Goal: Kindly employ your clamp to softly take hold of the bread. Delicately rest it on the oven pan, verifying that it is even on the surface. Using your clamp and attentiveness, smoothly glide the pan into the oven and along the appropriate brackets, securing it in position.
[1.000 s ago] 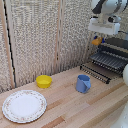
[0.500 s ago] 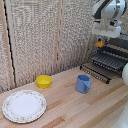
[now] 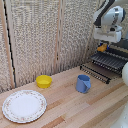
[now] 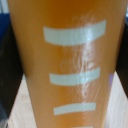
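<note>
My gripper [image 3: 104,45], a white block high on the exterior view's right, is shut on the bread [image 3: 102,49], a small orange-brown roll hanging just above the far left end of the oven pan [image 3: 109,61]. That pan is a dark tray of wire bars sticking out of the front of the dark oven [image 3: 121,46]. The wrist view is filled by the bread [image 4: 65,60], an orange-brown surface with pale stripes very close to the lens. The fingers themselves are hard to make out.
A blue cup [image 3: 83,83] stands on the wooden table in front of the pan. A yellow bowl [image 3: 44,81] and a patterned white plate [image 3: 24,106] lie further to the exterior view's left. A white rounded shape [image 3: 125,74] sits at the right edge.
The gripper with the bread has moved a little down and toward the exterior view's right, closer to the pan. Nothing else has shifted.
</note>
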Available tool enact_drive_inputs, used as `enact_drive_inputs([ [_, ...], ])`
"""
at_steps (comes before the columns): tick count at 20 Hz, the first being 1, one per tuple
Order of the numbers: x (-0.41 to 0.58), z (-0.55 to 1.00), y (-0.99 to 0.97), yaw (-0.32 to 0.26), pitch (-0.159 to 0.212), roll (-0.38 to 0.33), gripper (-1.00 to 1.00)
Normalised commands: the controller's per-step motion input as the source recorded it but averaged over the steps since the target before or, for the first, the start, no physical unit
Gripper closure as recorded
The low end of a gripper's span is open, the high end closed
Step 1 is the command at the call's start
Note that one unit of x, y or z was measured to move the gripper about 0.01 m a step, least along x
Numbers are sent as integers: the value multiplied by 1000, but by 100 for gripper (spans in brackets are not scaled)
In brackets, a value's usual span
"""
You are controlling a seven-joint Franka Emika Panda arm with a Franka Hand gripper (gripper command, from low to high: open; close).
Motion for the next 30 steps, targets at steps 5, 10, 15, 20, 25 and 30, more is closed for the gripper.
enact_drive_inputs([
  [5, 130, -26, -690, -9, 12, 36, 100],
  [10, 31, 0, -690, 0, 12, 64, 100],
  [15, 0, 0, -123, -5, 0, 9, -100],
  [20, 9, 11, -86, -28, -5, 1, -100],
  [25, 0, 225, -414, -32, -92, 19, -100],
  [30, -106, 633, 257, 114, -40, 58, -100],
])
